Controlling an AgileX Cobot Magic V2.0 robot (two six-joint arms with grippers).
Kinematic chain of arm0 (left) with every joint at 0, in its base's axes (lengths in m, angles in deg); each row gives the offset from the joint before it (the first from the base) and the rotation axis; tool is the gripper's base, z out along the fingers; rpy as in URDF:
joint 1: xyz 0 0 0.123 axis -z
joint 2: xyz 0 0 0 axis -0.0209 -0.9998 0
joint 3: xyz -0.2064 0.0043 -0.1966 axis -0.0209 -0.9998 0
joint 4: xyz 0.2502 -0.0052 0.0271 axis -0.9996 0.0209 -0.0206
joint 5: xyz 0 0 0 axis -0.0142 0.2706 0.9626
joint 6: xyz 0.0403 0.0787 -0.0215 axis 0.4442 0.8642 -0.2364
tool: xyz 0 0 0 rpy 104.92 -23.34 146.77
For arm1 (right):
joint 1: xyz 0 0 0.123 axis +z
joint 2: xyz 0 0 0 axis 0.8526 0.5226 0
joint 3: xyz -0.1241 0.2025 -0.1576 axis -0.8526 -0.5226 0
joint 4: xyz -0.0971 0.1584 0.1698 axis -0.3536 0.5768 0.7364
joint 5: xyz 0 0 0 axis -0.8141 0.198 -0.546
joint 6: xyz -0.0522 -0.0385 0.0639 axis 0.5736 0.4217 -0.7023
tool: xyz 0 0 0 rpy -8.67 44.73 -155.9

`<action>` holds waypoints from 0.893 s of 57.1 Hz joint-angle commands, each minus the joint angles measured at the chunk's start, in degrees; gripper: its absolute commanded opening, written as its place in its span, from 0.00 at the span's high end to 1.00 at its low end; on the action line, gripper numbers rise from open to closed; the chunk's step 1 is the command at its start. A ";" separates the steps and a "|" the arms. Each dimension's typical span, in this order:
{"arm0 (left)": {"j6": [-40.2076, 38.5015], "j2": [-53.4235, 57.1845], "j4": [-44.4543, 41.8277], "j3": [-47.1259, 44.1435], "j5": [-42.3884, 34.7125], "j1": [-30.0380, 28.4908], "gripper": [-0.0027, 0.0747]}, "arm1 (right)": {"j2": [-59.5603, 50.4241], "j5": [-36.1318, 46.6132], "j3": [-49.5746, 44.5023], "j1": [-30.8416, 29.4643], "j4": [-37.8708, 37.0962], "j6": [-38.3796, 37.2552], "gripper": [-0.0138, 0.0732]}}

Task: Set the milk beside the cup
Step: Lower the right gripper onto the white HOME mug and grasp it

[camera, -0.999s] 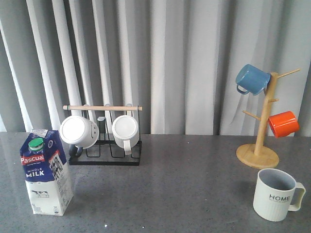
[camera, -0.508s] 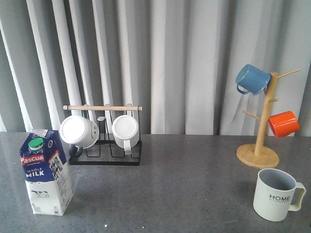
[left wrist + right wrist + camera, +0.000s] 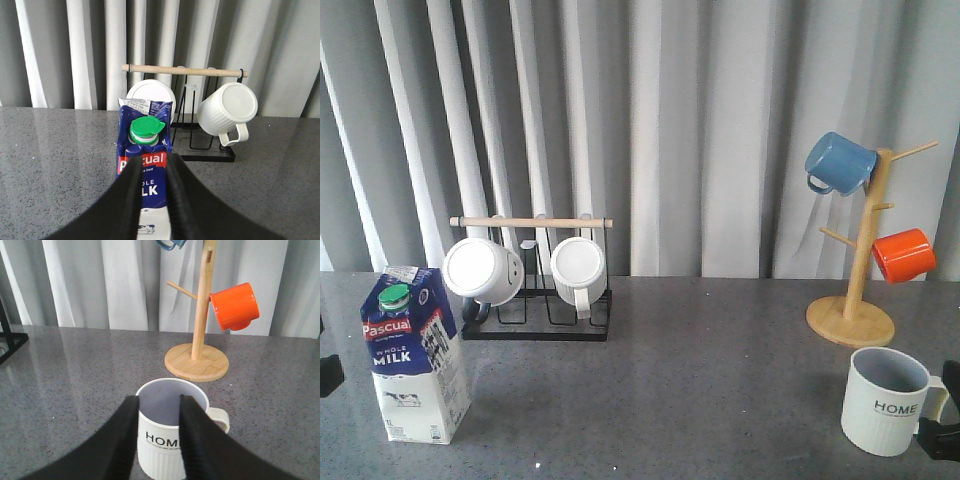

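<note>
The milk [image 3: 415, 355], a blue and white carton with a green cap, stands upright at the front left of the table. The cup [image 3: 885, 400], an off-white ribbed "HOME" mug, stands at the front right, far from the milk. My left gripper [image 3: 154, 167] is nearer the camera than the milk [image 3: 145, 165] and apart from it, its jaws slightly apart and empty. My right gripper [image 3: 158, 405] is just in front of the cup [image 3: 172, 435], its jaws apart and empty. In the front view only dark tips show at the left edge [image 3: 328, 372] and the lower right corner [image 3: 940, 438].
A black wire rack [image 3: 535, 320] with a wooden bar holds two plain white mugs at the back left, behind the milk. A wooden mug tree [image 3: 855, 300] with a blue mug [image 3: 838, 163] and an orange mug [image 3: 903, 255] stands behind the cup. Grey curtains hang behind the table.
Dark parts of both grippers have come into the front view, at the left edge and the lower right corner. The milk and the cup have not moved.
</note>
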 commanded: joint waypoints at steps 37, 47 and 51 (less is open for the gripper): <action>-0.16 -4.56 0.11 4.00 -5.74 0.37 0.25 | 1.29 7.14 4.03 -0.40 5.90 7.34 0.18; -0.16 -4.56 0.11 4.00 -5.74 0.37 0.25 | 1.29 7.25 3.75 -0.40 5.36 10.77 0.18; -0.16 -4.56 0.11 4.00 -5.74 0.37 0.25 | 1.35 10.73 1.94 -2.50 1.21 10.18 0.18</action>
